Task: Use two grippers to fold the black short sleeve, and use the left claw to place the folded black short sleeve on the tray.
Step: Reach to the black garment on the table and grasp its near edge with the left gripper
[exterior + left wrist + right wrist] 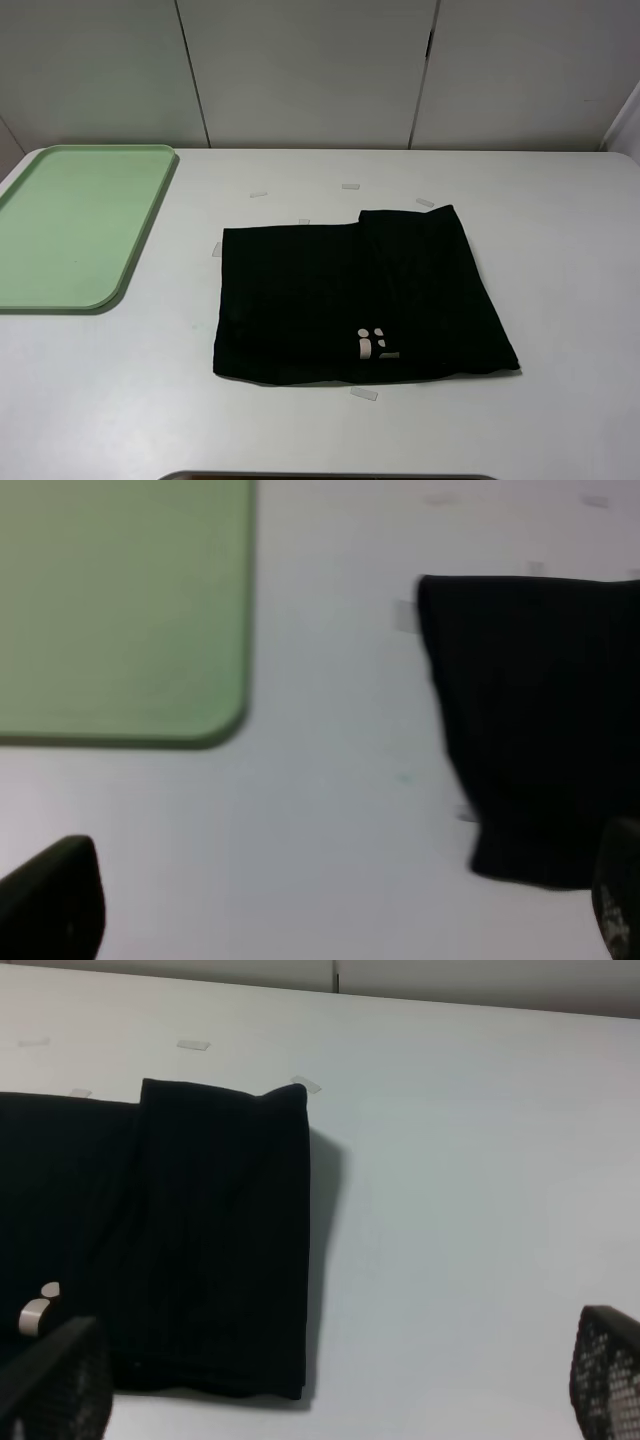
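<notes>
Black short sleeve (360, 300), one, folded; one tray (80, 230) apart; left gripper (335, 915) and right gripper (330, 1385) gape empty

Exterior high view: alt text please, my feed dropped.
A black short sleeve, folded into a rough rectangle with a little white lettering showing near its front edge, lies on the white table. The mint-green tray sits empty at the back left, apart from it.

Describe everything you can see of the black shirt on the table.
The black cotton-looking short-sleeve shirt lies folded into a rough rectangle, flat on the white table, right of the pale green plastic tray and apart from it. One layer is folded over its right part. White lettering shows near the front edge. Small tape strips lie by its edges.
</notes>
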Robot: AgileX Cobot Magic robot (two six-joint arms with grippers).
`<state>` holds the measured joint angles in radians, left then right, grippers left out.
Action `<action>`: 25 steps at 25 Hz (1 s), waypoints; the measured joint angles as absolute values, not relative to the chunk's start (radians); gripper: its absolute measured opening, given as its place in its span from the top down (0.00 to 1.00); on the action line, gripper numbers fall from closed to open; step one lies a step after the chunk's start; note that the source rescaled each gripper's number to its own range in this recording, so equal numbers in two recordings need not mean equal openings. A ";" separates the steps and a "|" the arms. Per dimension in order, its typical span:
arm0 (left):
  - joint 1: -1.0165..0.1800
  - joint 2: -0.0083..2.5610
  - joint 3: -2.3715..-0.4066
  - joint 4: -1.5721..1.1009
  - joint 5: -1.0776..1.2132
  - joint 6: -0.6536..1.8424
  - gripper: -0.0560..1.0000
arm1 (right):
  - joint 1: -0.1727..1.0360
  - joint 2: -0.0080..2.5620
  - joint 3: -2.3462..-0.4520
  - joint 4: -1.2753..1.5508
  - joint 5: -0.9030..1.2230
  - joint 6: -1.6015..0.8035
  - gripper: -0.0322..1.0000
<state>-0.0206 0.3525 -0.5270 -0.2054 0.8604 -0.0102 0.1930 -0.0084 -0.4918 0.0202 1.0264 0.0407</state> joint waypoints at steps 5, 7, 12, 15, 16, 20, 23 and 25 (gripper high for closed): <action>-0.021 0.727 -0.527 -0.493 0.714 0.197 0.02 | 0.193 -0.008 -0.492 0.020 1.026 0.041 0.00; -0.021 0.877 -0.527 -0.612 0.676 0.313 0.02 | 0.193 -0.008 -0.492 0.020 1.026 0.041 0.00; -0.070 1.196 -0.527 -0.846 0.585 0.533 0.03 | 0.193 -0.008 -0.492 0.020 1.026 0.041 0.00; -0.113 1.340 -0.527 -0.941 0.511 0.622 0.03 | 0.193 -0.008 -0.492 0.020 1.026 0.041 0.00; -0.129 1.391 -0.527 -0.983 0.490 0.660 0.04 | 0.193 -0.008 -0.492 0.020 1.026 0.041 0.00; -0.176 1.520 -0.528 -1.084 0.461 0.752 0.04 | 0.193 -0.008 -0.492 0.020 1.026 0.041 0.00; -0.215 1.588 -0.529 -1.145 0.429 0.793 0.04 | 0.193 -0.008 -0.492 0.020 1.026 0.041 0.00; -0.239 1.624 -0.529 -1.189 0.409 0.824 0.04 | 0.193 -0.008 -0.492 0.020 1.026 0.041 0.00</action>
